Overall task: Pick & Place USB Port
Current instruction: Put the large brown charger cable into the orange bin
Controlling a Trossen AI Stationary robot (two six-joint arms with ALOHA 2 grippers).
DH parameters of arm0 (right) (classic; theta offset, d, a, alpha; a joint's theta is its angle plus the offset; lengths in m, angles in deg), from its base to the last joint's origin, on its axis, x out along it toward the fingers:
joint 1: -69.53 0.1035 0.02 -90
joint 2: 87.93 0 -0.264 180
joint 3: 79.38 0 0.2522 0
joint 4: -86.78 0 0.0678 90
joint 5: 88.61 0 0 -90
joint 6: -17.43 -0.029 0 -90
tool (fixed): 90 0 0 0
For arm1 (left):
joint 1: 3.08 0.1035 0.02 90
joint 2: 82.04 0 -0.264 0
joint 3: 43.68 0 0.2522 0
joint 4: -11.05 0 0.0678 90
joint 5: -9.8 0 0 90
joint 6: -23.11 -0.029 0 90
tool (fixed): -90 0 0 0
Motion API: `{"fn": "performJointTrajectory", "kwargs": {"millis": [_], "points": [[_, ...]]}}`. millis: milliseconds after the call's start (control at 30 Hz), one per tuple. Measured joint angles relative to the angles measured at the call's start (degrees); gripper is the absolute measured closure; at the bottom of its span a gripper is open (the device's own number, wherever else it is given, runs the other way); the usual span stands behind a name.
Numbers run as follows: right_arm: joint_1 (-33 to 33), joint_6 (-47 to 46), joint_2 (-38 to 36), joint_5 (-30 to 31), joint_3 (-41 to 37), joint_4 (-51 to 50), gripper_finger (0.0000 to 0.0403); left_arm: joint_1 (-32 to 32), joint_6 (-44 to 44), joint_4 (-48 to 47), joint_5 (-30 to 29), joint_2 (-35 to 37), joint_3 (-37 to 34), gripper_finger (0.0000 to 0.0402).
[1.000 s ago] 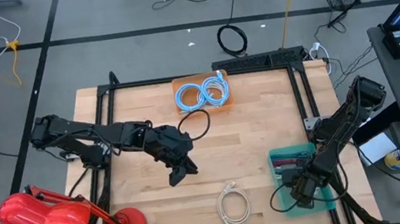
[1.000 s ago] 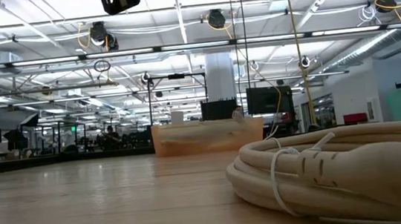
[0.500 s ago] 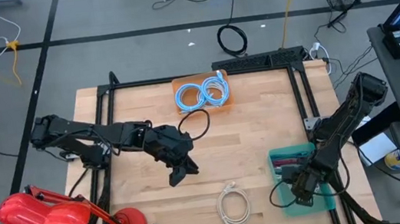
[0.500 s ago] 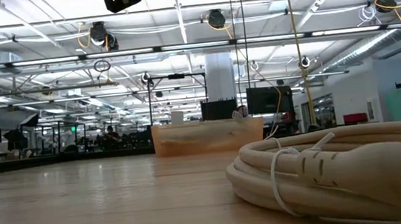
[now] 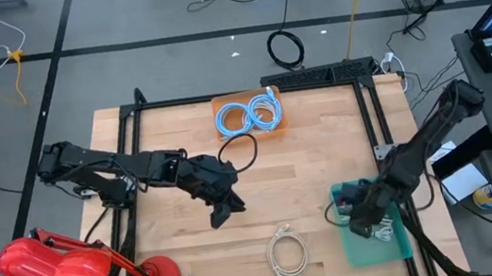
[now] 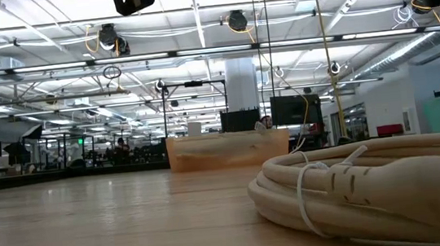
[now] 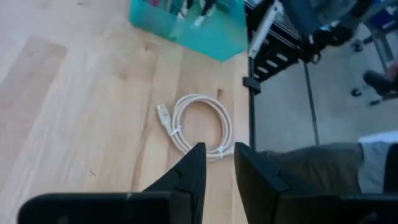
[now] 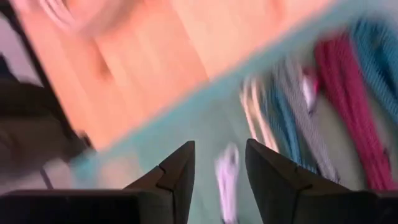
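The right pincer [image 5: 360,221] has shifted from the teal bin's [image 5: 389,248] near end toward its far-left corner.

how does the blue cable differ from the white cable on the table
The blue cable lies in two side-by-side loops on an orange tray at the table's far edge. The white cable is one tighter bundle lying bare on the wood near the front edge. Both are coiled and untouched by either end effector.
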Motion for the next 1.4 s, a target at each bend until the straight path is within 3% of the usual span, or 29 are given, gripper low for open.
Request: {"fn": "performJointTrajectory", "kwargs": {"millis": [233,433,567,700,933,1100,1200,1400], "points": [[-5.93,3.16,-6.53,14.20,0.00,9.94,0.0268,0.00,1.04,2.46,-2.73,0.00,0.00,0.0316],[-11.36,14.73,-9.90,24.43,0.02,25.10,0.0268,0.00,2.49,11.99,-3.57,-0.61,-0.02,0.0316],[-14.74,21.46,-11.03,23.95,0.02,36.30,0.0268,-0.59,4.81,19.36,-4.91,-2.08,-0.02,0.0316],[-16.65,25.50,-12.01,20.55,0.02,45.44,0.0268,-2.77,5.78,19.55,-11.28,-4.48,2.87,0.0316],[-17.09,27.15,-15.40,9.92,0.04,49.89,0.0268,-8.89,6.82,5.71,-24.58,-16.67,22.15,0.0353],[-16.93,32.57,-19.14,7.28,0.04,46.63,0.0268,-10.41,13.52,-3.57,-25.65,-28.86,37.24,0.0389],[-16.93,33.24,-21.54,7.27,0.04,40.98,0.0268,-10.67,21.38,-11.63,-22.78,-36.05,44.28,0.0391],[-16.93,31.21,-25.17,5.86,0.04,27.95,0.0268,-11.02,35.13,-20.39,-15.24,-44.88,49.20,0.0324]]}}
